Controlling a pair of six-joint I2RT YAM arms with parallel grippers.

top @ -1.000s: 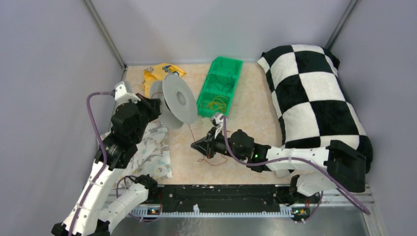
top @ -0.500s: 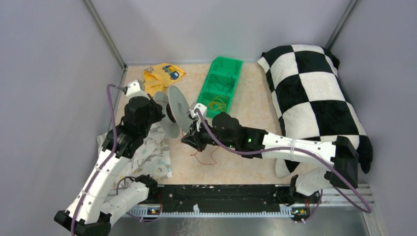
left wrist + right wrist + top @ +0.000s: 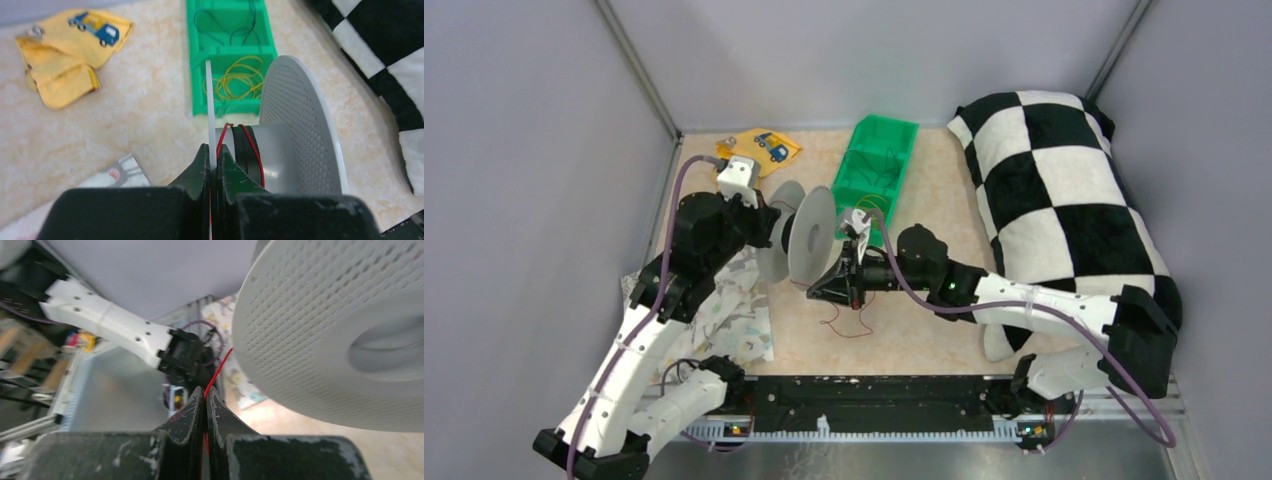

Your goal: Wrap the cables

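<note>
**Winding in hand: spool held by the left arm, red cable fed by the right.**

At the left, the left end effector [image 3: 212,150] is clamped on the thin near flange of the grey spool [image 3: 812,238]. The spool is held on edge above the bench [image 3: 929,215], between the two arms. A few red and black turns are seen on the hub. The red cable [image 3: 218,369] is led from the spool's rim down into the right end effector [image 3: 205,394], whose fingers are pinched shut on it just beside the perforated flange. A loose tail is seen lying on the bench below. The wrapping is judged to be under way, with some slack yet to be taken up. The next move calls for the cable to be let go by the right end effector and then gripped again, while the spool is held steady.
</note>
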